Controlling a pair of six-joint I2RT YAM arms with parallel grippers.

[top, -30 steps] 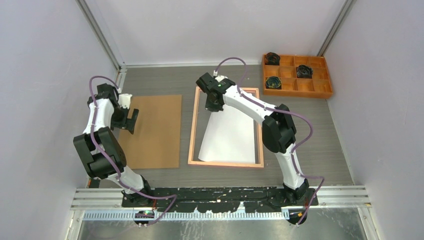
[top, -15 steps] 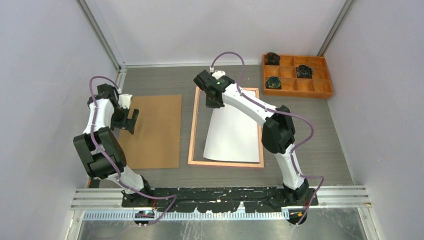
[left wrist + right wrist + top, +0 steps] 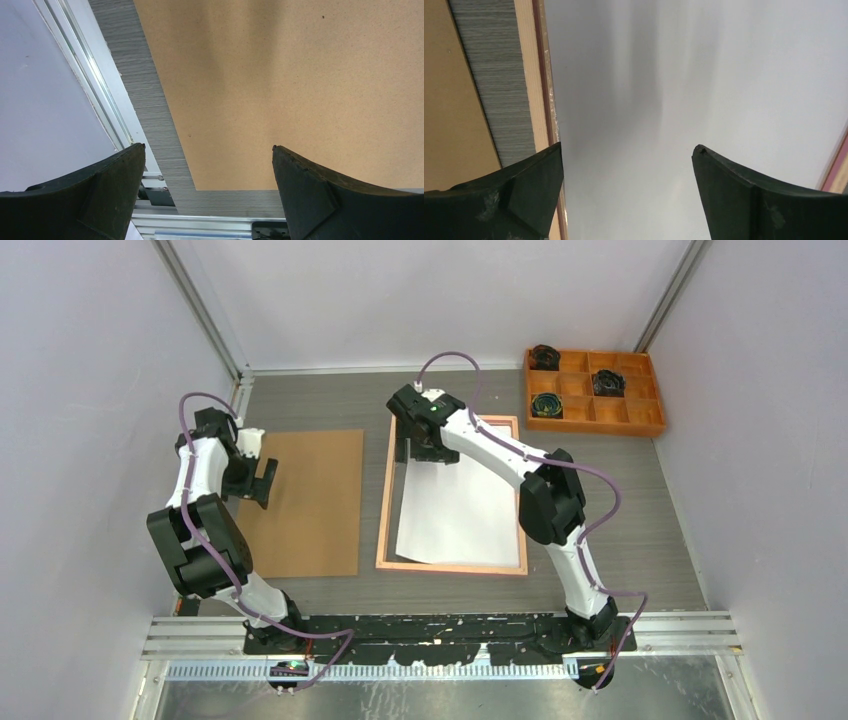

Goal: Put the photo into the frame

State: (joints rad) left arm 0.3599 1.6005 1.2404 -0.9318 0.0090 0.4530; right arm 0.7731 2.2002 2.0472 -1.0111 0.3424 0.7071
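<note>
The photo [image 3: 455, 510] lies plain white side up inside the tan wood frame [image 3: 385, 510], its near left corner just short of the frame's front border. My right gripper [image 3: 425, 452] hovers open over the photo's far end with nothing between its fingers. In the right wrist view the white photo [image 3: 674, 75] fills the space under the right gripper [image 3: 628, 150], beside the frame's left rail [image 3: 530, 75]. My left gripper [image 3: 262, 480] stands open and empty over the left edge of the brown backing board [image 3: 310, 505].
An orange compartment tray [image 3: 595, 428] with several dark round items stands at the back right. In the left wrist view, the backing board [image 3: 275, 75] lies under my left gripper [image 3: 208, 147], next to the table's metal side rail [image 3: 107, 115].
My right gripper has opened and let go of the photo's far end. The photo has settled lower and spread wider in the frame. The left arm has not moved.
</note>
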